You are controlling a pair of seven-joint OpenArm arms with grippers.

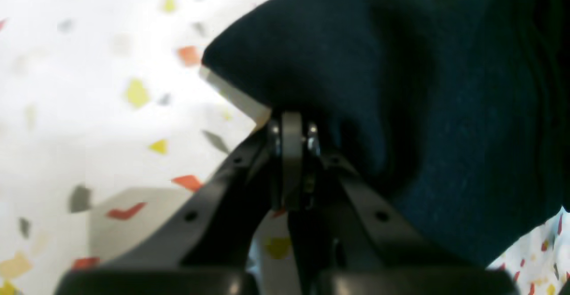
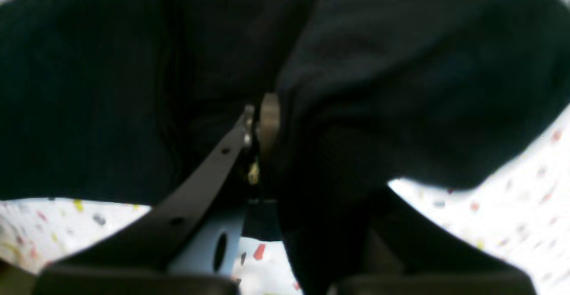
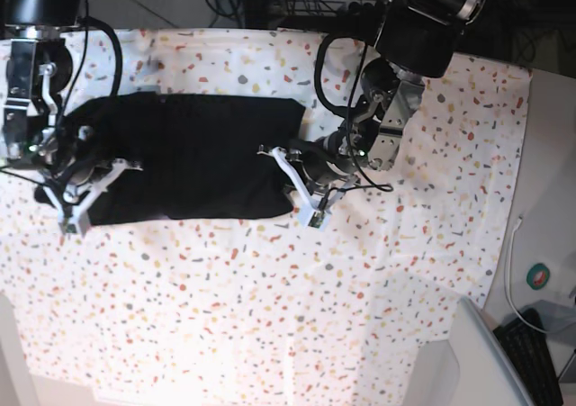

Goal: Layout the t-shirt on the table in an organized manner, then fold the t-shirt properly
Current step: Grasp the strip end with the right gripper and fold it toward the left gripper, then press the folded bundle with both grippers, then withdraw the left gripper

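- The t-shirt (image 3: 193, 158) lies on the table (image 3: 270, 316) in the upper left part of the base view, towards ten o'clock from the table's middle.
- It forms a long black band running from nine o'clock to three o'clock, mostly flat, with a few soft creases.
- No print shows; only plain black cloth faces up.
- Its upper edge is fairly straight; the lower edge is slightly wavy and dips near the left end.
- The left gripper (image 3: 292, 174) sits at the shirt's three o'clock end. In its wrist view the jaws are pressed together on the black cloth (image 1: 401, 108), which bunches up in a rounded fold above them.
- The right gripper (image 3: 76, 185) sits at the nine o'clock end. In its wrist view the jaws are nearly together, with dark cloth (image 2: 401, 85) pinched between them and draped over one finger.
- The speckled table (image 1: 89, 108) shows beside and below the fabric in both wrist views.
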